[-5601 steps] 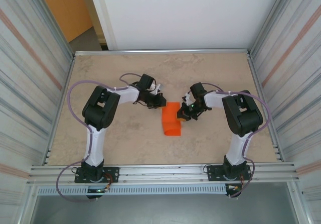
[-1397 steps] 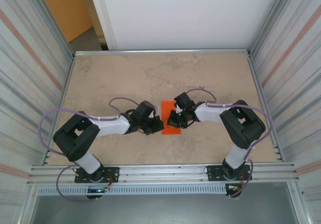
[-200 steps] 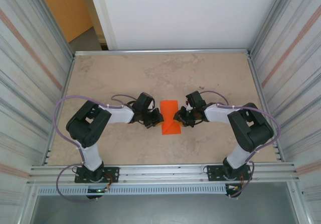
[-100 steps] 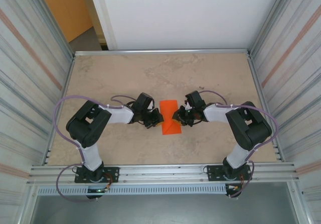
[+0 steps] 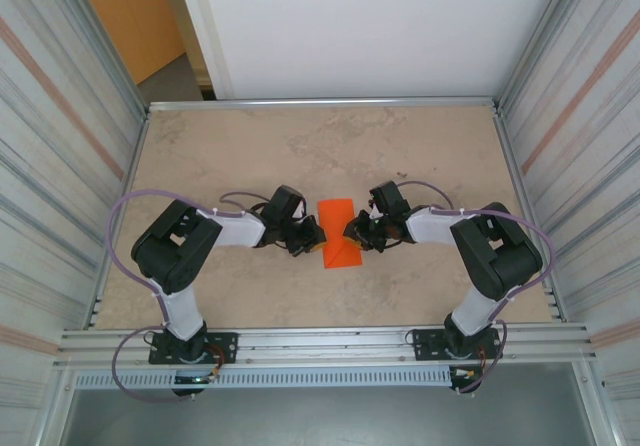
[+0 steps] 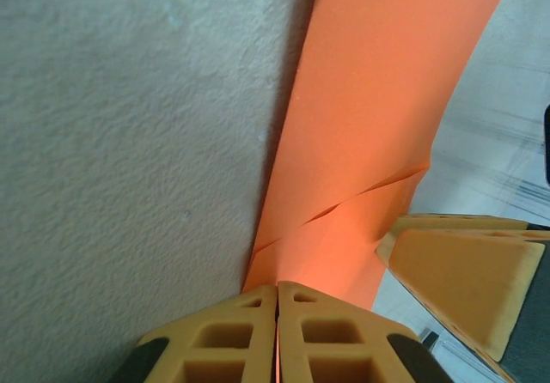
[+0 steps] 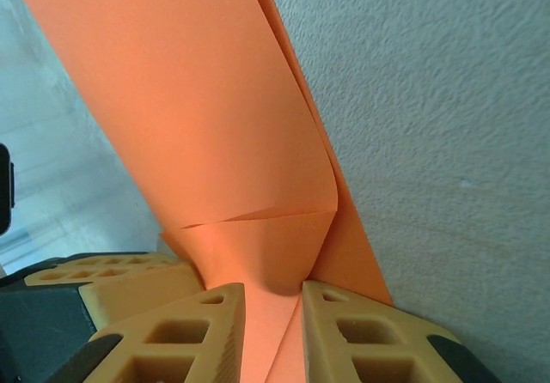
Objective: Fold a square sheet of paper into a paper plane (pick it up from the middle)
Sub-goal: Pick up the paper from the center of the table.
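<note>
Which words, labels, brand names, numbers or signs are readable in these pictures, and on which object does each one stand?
None: no text can be read in these views.
The square sheet of paper is plain orange, without print.
The yellow fingers of the left tool and of the right tool bear no marking.
The table has only a stone-like pattern.
</note>
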`<state>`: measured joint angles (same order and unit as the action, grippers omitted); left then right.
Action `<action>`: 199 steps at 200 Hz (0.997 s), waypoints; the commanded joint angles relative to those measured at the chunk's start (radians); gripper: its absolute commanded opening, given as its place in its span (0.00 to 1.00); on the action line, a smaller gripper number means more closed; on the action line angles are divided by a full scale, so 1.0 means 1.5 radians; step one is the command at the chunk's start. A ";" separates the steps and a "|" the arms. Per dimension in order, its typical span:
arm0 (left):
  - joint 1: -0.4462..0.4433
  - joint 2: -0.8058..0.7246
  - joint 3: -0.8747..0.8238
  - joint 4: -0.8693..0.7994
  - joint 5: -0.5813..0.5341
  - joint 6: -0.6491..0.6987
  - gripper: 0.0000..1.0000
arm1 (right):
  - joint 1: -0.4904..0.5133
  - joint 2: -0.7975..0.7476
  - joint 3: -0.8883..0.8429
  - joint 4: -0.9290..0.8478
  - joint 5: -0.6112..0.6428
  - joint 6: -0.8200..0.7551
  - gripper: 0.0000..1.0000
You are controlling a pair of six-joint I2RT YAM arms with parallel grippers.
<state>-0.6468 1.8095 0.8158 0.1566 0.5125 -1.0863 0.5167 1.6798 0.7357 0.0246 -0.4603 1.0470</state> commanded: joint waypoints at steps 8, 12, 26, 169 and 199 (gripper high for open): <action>0.006 0.016 -0.033 0.010 0.011 -0.035 0.10 | 0.001 -0.002 -0.010 -0.018 0.031 0.020 0.24; 0.006 0.015 -0.033 0.013 0.012 -0.038 0.10 | 0.001 -0.002 -0.011 -0.016 0.032 0.021 0.25; 0.006 0.014 -0.035 0.014 0.012 -0.039 0.10 | 0.003 -0.001 -0.011 -0.012 0.029 0.023 0.24; 0.007 0.019 -0.027 -0.013 0.005 -0.033 0.10 | 0.012 -0.019 -0.032 0.090 -0.030 0.042 0.23; 0.006 0.021 -0.024 -0.014 0.004 -0.032 0.10 | 0.015 -0.027 -0.040 0.114 -0.044 0.033 0.24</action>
<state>-0.6403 1.8095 0.7898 0.2138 0.5316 -1.1305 0.5293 1.6615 0.6964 0.1520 -0.4831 1.0927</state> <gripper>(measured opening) 0.103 0.234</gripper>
